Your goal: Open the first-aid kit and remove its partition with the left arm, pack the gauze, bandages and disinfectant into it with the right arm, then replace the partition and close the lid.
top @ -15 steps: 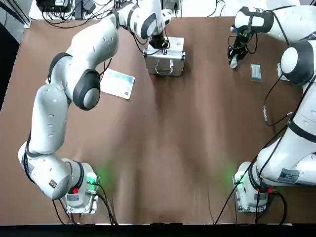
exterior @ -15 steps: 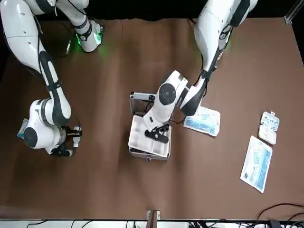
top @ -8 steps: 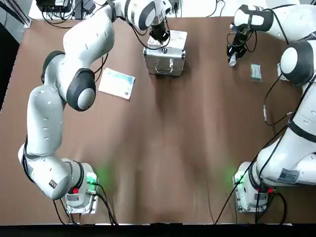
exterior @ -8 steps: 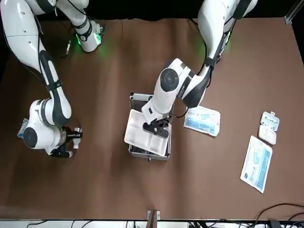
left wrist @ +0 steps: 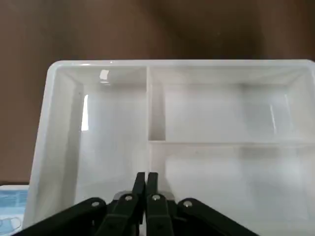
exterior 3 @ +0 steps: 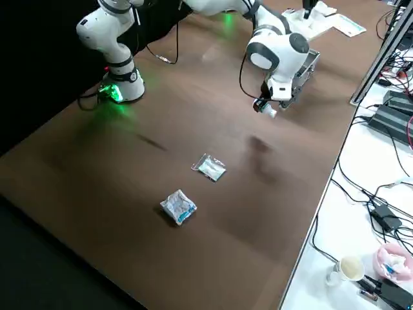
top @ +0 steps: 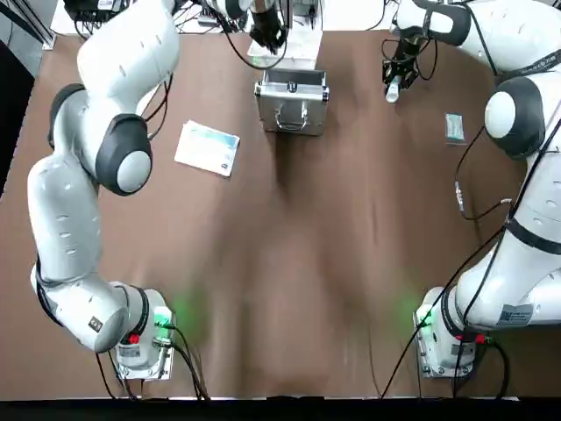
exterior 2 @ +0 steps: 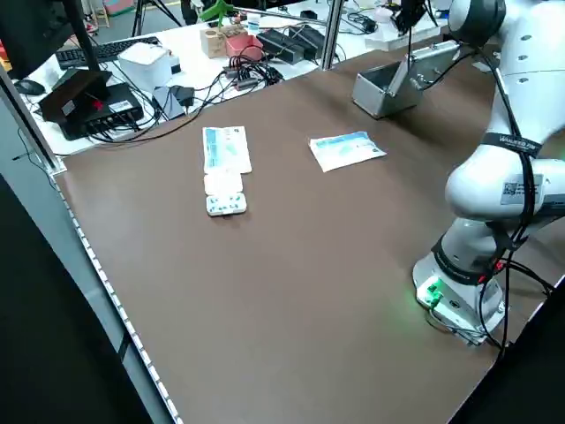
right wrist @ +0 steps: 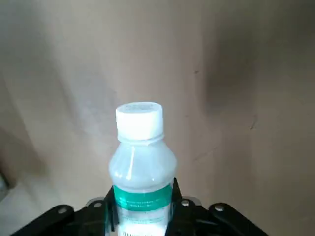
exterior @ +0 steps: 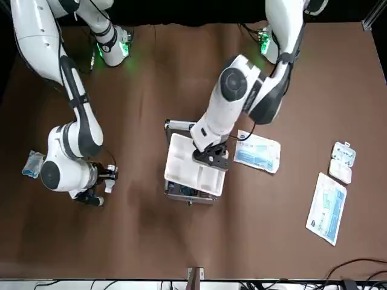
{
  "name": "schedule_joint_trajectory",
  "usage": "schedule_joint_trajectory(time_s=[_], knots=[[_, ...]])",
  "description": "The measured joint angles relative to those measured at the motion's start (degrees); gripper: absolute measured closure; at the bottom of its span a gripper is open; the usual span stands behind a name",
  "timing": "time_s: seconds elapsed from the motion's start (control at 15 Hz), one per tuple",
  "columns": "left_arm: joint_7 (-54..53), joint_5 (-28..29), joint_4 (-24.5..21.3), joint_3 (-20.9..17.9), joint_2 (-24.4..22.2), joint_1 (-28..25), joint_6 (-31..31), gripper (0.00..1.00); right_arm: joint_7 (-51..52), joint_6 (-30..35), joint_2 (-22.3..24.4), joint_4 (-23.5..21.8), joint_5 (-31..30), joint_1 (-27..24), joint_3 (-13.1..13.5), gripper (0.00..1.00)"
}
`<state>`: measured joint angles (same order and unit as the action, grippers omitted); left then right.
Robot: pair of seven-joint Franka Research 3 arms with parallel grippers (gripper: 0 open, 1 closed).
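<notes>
White disinfectant (right wrist: 141, 167) in right fingers (right wrist: 174, 196), cap pointing outward.

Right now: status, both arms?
Left gripper shut on partition, lifted above open case. Right gripper holds disinfectant aloft. Nothing obstructing.

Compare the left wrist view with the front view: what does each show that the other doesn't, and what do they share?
Only the left wrist view shows the partition's dividers up close, splitting it into compartments, all of them holding nothing.

Only the front view shows the open first-aid kit under the lifted partition, the right gripper holding the disinfectant, and the flat packs lying on the table.

Both show the left gripper shut on the partition's inner divider, and part of the blue-and-white pack beside it.
</notes>
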<state>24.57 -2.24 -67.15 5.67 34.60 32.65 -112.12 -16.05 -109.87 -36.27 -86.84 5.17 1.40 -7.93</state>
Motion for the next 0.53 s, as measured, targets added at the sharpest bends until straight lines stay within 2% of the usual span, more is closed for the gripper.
schedule_joint_trajectory(time_s=[0.27, 0.53], knots=[[-0.04, -0.9, 0.04, -0.11, -3.52, -4.16, 2.92, 0.96, -3.21, 0.43, -0.01, 1.31, 3.75, 1.8, -0.02, 0.6], [-1.63, -0.96, 0.05, -0.18, -6.43, -10.85, 3.86, 0.96, -10.47, 0.42, 0.0, 4.01, 6.45, 5.4, -0.17, 0.6]])
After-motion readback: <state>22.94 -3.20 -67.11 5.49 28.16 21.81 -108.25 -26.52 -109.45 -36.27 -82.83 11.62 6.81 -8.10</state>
